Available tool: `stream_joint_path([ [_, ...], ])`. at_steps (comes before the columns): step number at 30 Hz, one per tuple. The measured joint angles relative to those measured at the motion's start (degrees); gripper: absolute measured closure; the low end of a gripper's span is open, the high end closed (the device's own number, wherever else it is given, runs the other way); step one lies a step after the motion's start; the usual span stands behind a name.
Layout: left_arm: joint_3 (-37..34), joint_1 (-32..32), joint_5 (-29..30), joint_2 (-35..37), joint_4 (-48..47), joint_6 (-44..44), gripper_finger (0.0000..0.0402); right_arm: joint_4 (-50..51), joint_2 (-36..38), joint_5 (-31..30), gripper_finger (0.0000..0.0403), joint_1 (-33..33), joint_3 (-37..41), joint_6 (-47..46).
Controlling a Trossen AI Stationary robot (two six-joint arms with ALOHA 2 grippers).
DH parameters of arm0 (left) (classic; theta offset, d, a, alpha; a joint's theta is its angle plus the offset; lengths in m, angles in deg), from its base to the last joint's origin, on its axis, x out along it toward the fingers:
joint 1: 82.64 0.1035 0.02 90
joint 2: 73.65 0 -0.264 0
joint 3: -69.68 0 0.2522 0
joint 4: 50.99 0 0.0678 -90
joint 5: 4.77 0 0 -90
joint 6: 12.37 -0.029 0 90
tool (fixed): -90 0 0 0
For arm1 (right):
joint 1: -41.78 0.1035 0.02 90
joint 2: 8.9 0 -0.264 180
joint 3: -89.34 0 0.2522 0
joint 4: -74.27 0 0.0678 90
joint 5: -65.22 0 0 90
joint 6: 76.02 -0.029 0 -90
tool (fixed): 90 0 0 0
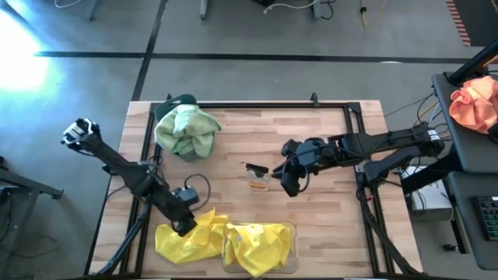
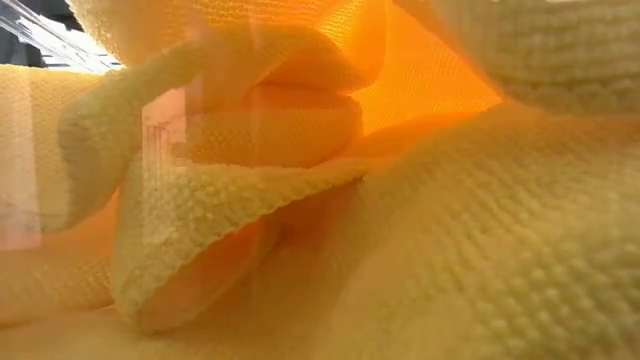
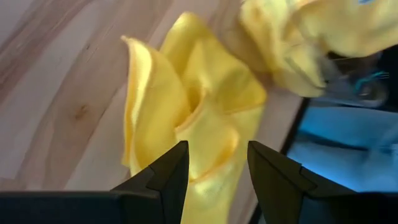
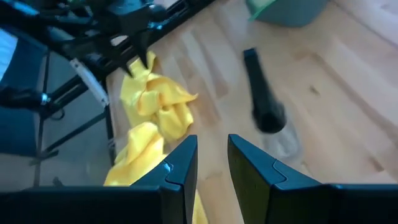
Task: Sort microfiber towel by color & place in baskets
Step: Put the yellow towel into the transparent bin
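Note:
A loose yellow microfiber towel (image 1: 191, 243) lies crumpled on the table near the front edge, left of the clear basket (image 1: 294, 233). That basket holds more yellow towels (image 1: 257, 245). My left gripper (image 1: 185, 227) is open, pointing down at the loose towel (image 3: 186, 93). Pale green towels (image 1: 187, 128) are heaped in the teal basket (image 1: 187, 99) at the far left. My right gripper (image 1: 289, 187) hangs mostly shut over the table's middle with nothing between its fingers (image 4: 212, 140). My left gripper comes at the loose yellow towel from above, slanting down, with a raised fold (image 3: 208, 140) showing between its open fingers. I cannot tell whether the fingertips touch the cloth. The towel lies slack on the table.
A small amber-and-black object (image 1: 258, 180) stands at the table's middle, just left of my right gripper. An orange-pink cloth (image 1: 475, 105) lies off the table at the right. The low view is filled by yellow cloth (image 2: 400, 250) close to the camera. Bare wood lies at the right half.

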Motion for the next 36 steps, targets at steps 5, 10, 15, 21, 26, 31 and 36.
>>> stream_joint_path([
  [5,0.0,0.0,-0.06,-5.6,-0.05,1.42,0.0254,1.66,0.0,0.09,0.0321,1.88,0.02,0.05],
  [10,0.0,-0.04,-0.14,-10.81,2.65,3.99,0.0254,2.98,0.0,0.04,0.0321,3.3,0.02,0.07],
  [15,0.0,-0.04,-1.16,-14.67,7.64,5.86,0.0254,2.91,0.0,0.03,0.0321,4.02,0.02,0.11],
  [21,0.0,-0.04,-3.67,-18.07,8.87,7.01,0.0244,2.93,0.0,0.03,0.0321,4.14,0.04,0.24],
  [26,0.0,-0.04,-4.91,-20.96,9.08,7.02,0.0224,2.93,0.0,0.02,0.0321,4.14,0.04,0.29],
  [31,0.02,-0.04,-7.22,-24.17,10.37,6.99,0.0203,2.94,0.0,0.03,0.0321,4.16,0.07,0.29],
  [36,0.33,0.0,-9.02,-26.7,12.45,6.56,0.0186,2.99,0.0,0.03,0.0321,4.14,0.07,0.27],
])
